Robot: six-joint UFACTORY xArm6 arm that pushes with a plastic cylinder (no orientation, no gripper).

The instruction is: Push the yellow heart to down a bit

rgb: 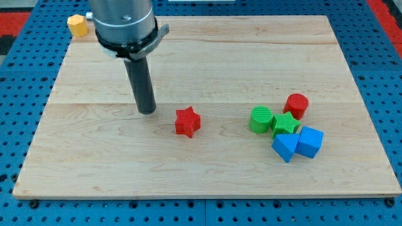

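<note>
My tip (147, 110) rests on the pale wooden desk (207, 169), left of the red plastic star (187, 122); no claw shows.

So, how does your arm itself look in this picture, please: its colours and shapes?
My arm ends in a wide grey metallic cylinder with a lighter ring-shaped flange beneath it. Below that hangs a straight, round, dark grey rod, smooth and unmarked, down to my tip. No cables or labels are visible.

Red star (187, 122) just beside tip (147, 111)
</note>
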